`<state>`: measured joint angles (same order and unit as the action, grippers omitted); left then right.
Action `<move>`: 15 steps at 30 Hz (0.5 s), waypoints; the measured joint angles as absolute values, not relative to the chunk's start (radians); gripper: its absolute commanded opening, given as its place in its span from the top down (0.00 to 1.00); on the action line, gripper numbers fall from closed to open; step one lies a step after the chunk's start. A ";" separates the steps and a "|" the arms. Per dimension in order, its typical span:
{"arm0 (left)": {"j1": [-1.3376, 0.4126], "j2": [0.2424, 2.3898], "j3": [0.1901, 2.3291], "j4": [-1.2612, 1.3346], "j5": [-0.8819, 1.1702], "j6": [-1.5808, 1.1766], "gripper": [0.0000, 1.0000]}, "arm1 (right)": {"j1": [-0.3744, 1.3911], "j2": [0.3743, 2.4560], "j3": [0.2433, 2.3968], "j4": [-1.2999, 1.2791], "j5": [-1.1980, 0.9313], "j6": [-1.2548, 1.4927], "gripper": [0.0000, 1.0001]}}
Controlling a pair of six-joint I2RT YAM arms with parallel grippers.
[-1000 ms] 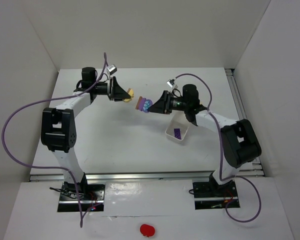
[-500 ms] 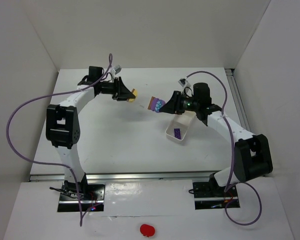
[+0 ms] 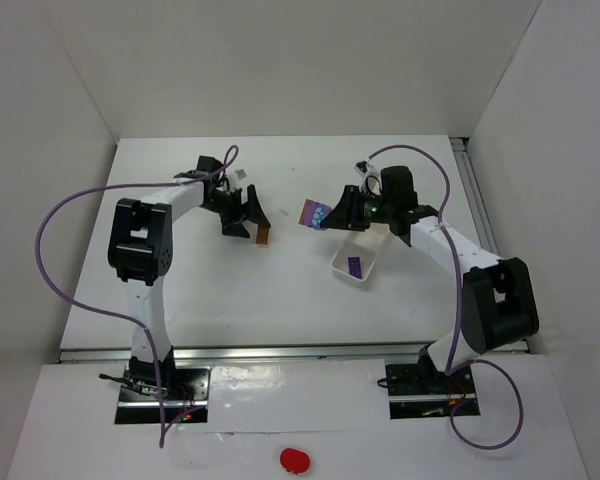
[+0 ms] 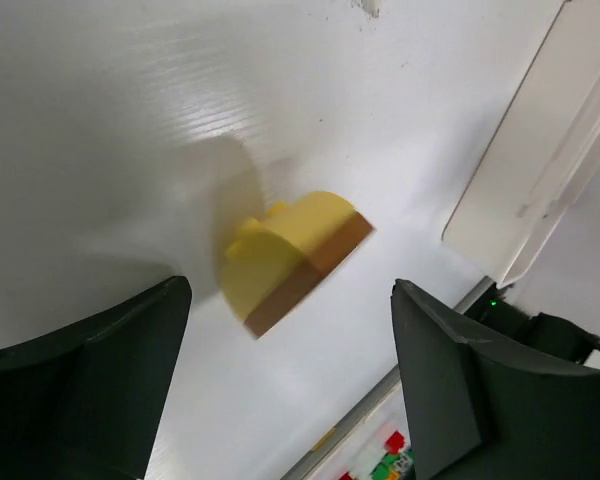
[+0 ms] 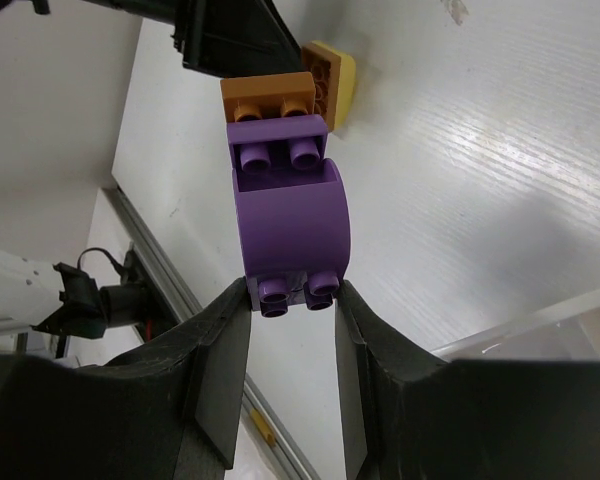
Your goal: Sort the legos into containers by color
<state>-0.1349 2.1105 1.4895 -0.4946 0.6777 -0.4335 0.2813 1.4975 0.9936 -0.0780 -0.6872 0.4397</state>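
Note:
A yellow-and-orange lego piece (image 4: 295, 260) lies loose on the white table, just beyond my left gripper (image 4: 290, 370), whose jaws stand wide open around nothing. From above, that piece (image 3: 264, 236) sits right by the left gripper (image 3: 248, 222). My right gripper (image 5: 292, 300) is shut on a purple lego stack (image 5: 288, 215) with an orange brick (image 5: 268, 97) on its far end, held in the air (image 3: 317, 214). Below the right gripper (image 3: 332, 213) stands a white container (image 3: 366, 256) with one purple brick (image 3: 354, 266) in it.
White walls enclose the table on three sides. A metal rail (image 3: 480, 215) runs along the right edge. The left arm's purple cable (image 3: 55, 215) loops out to the left. The container's rim (image 5: 540, 320) shows at the lower right of the right wrist view.
My left gripper has opened and let go of the yellow-and-orange piece, which now lies on the table; the left arm moved down toward it. The right gripper has barely shifted, still gripping its stack.

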 measured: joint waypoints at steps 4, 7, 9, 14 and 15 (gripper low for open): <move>-0.135 2.111 1.571 -0.566 0.656 -0.400 0.09 | 0.284 1.510 0.997 -0.091 -0.688 0.430 1.00; -0.134 2.082 1.612 -0.583 0.697 -0.384 0.06 | 0.284 1.514 0.999 -0.098 -0.699 0.420 1.00; -0.132 2.035 1.611 -0.580 0.764 -0.368 0.05 | 0.284 1.514 1.002 -0.099 -0.720 0.413 1.00; -0.137 1.920 1.608 -0.491 1.018 -0.344 0.03 | 0.285 1.521 1.011 -0.098 -0.807 0.395 1.00; -0.144 1.912 1.606 -0.472 1.062 -0.340 0.03 | 0.286 1.525 1.017 -0.097 -0.823 0.393 1.00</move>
<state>-0.1444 1.9118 1.6058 -0.4725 1.0622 -0.3401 0.2859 1.5253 1.0168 -0.0975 -0.8234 0.3931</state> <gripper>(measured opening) 0.965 0.419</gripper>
